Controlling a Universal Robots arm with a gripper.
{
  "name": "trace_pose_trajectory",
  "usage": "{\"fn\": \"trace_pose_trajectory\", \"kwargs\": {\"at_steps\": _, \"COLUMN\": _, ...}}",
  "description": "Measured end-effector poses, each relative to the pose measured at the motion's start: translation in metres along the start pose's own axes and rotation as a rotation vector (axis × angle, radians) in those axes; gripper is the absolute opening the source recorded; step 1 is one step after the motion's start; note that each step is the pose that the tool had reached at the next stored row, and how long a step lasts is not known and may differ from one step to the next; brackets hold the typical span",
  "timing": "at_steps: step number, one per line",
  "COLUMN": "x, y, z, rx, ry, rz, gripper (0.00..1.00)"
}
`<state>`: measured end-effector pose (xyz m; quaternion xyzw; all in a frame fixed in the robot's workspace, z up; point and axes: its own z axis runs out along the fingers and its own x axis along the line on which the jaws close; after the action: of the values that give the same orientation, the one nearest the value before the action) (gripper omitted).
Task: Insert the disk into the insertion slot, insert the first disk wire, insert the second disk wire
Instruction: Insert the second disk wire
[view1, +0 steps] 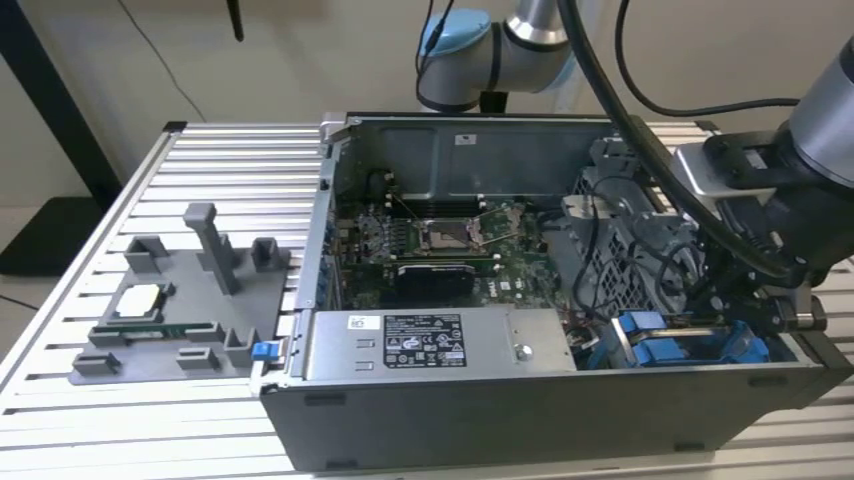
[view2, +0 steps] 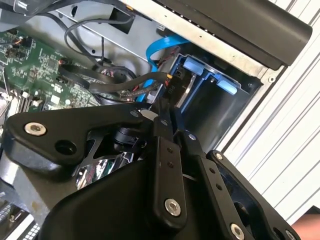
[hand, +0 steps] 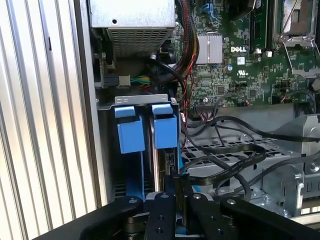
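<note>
The disk (hand: 165, 129) stands on edge in its blue carrier inside the insertion slot (hand: 142, 100) of the drive cage, beside another blue-fronted carrier (hand: 131, 131). My gripper (hand: 177, 192) hangs over the disk's far end, its fingers (view2: 161, 150) shut on a black disk wire connector (view2: 171, 86) with a black cable trailing from it. In the second wrist view the connector sits against the silver edge of the disk (view2: 186, 91). In the exterior view my gripper (view1: 703, 303) reaches down into the case just above the blue carriers (view1: 667, 350).
Black cables (hand: 227, 167) loop over the perforated cage beside the fingers. A blue flat cable (view2: 161, 47) runs past the bay. The power supply (view1: 434, 342), motherboard (view1: 447, 235) and case wall (view1: 534, 420) enclose the space. A grey fixture tray (view1: 174, 300) sits outside the case.
</note>
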<state>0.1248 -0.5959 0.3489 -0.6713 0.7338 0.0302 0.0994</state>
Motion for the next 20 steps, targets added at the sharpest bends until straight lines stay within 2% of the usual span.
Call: {"fn": "trace_pose_trajectory", "kwargs": {"at_steps": 20, "x": -0.0006, "y": -0.0005, "z": 0.0062, "rx": 0.0000, "ry": 0.0003, "rz": 0.000, "gripper": 0.00}}
